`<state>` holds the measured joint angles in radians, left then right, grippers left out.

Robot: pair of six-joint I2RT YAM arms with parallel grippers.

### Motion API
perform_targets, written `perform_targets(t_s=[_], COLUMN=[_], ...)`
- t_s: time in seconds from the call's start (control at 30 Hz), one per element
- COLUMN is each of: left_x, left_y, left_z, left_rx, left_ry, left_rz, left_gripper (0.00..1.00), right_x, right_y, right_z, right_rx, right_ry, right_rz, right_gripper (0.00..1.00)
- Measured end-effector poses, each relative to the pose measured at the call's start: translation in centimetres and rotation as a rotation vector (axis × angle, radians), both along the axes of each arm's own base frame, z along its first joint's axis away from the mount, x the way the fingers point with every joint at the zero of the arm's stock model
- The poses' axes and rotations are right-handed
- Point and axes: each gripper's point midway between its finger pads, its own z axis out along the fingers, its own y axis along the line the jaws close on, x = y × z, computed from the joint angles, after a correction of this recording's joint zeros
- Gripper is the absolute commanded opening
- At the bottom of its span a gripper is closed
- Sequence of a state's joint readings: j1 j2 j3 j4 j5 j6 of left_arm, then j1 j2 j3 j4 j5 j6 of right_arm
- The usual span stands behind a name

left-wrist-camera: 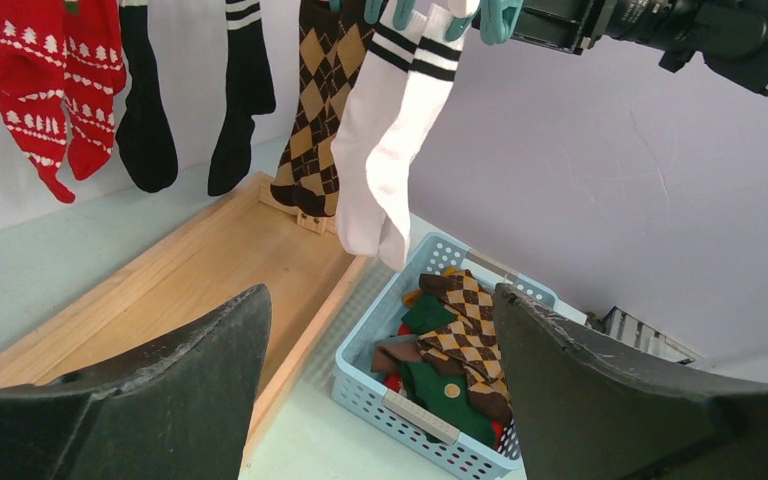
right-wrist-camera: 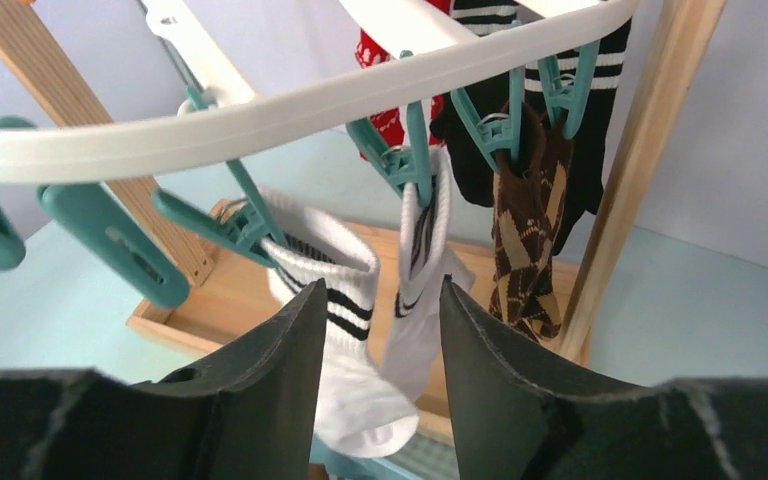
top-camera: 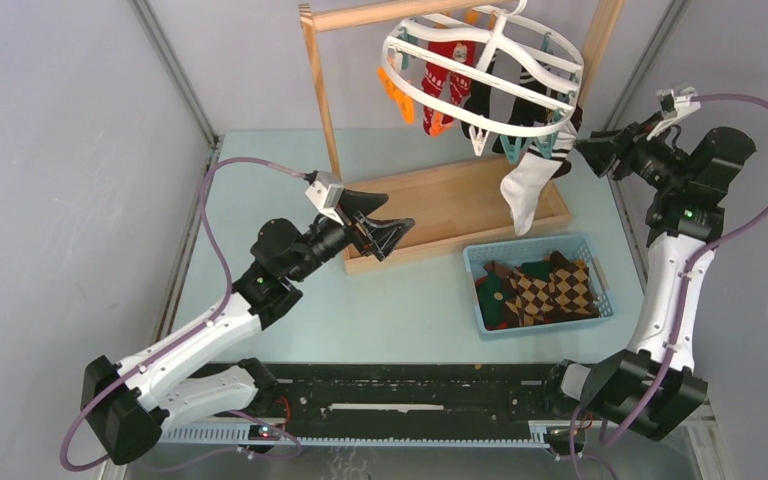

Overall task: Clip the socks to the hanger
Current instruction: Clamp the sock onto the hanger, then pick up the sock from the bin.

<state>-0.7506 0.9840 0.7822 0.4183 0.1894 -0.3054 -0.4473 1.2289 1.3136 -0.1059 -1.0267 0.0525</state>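
Socks (top-camera: 535, 290) in the basket (top-camera: 475, 258) by the desk's right edge lie straight ahead of the left gripper (top-camera: 392, 222), jaws wide open, empty.

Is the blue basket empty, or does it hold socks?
Not empty: the blue basket holds a pile of socks, argyle, green and red, seen in the top and left wrist views.

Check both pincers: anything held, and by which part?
Nothing held. Left pincer is open, nothing between its fingers. Right pincer is open under the hanger rim; the white socks beyond it hang from teal clips, not gripped.
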Motion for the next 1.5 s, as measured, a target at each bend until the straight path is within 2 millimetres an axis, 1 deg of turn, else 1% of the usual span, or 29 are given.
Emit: perform_targets(t_s=[0.07,0.2,0.4,0.57,0.77,0.87,1.0,1.13,1.17,1.27,1.37,1.47,1.5], left_x=[0.0,0.0,-0.1,-0.2,0.0,0.1,0.3,0.4,0.4,0.4,0.2,0.1,0.1], left_y=[0.0,-0.1,-0.2,-0.4,-0.3,-0.2,0.0,0.2,0.3,0.5,0.8,1.2,1.3], left_z=[0.0,0.0,-0.1,-0.2,-0.3,-0.3,-0.2,0.0,0.0,-0.2,-0.9,-1.5,-1.6], left_rx=[0.0,0.001,0.003,0.012,0.014,0.014,0.016,0.011,0.01,0.008,0.011,0.015,0.014], left_ry=[0.0,-0.002,-0.004,-0.009,-0.008,-0.009,-0.017,-0.022,-0.023,-0.025,-0.02,-0.014,-0.014], left_rz=[-0.002,-0.006,-0.014,-0.025,-0.02,-0.017,-0.007,-0.001,0.001,0.004,0.01,0.018,0.022], left_gripper=[0.86,0.86,0.87,0.87,0.88,0.88,0.88,0.88,0.88,0.88,0.88,0.88,0.88], right_x=[-0.7,-1.9,-3.5,-5.0,-7.2,-8.1,-9.4,-10.7,-11.2,-12.2,-13.2,-14.2,-14.4], right_y=[0.0,0.1,0.2,0.7,2.1,3.1,5.3,7.5,8.1,9.1,9.6,9.5,9.4], right_z=[0.0,-0.7,-2.6,-4.4,-6.6,-7.7,-9.2,-11.7,-12.8,-15.3,-17.9,-21.0,-21.8], right_rx=[-0.009,-0.028,-0.042,-0.053,-0.07,-0.086,-0.128,-0.178,-0.199,-0.25,-0.308,-0.376,-0.395], right_ry=[-0.003,0.011,0.065,0.109,0.158,0.181,0.196,0.227,0.24,0.278,0.325,0.394,0.413], right_rz=[0.005,0.025,0.069,0.125,0.202,0.245,0.334,0.425,0.453,0.502,0.532,0.535,0.532], right_gripper=[0.54,0.56,0.57,0.62,0.64,0.65,0.65,0.65,0.65,0.64,0.63,0.62,0.61])
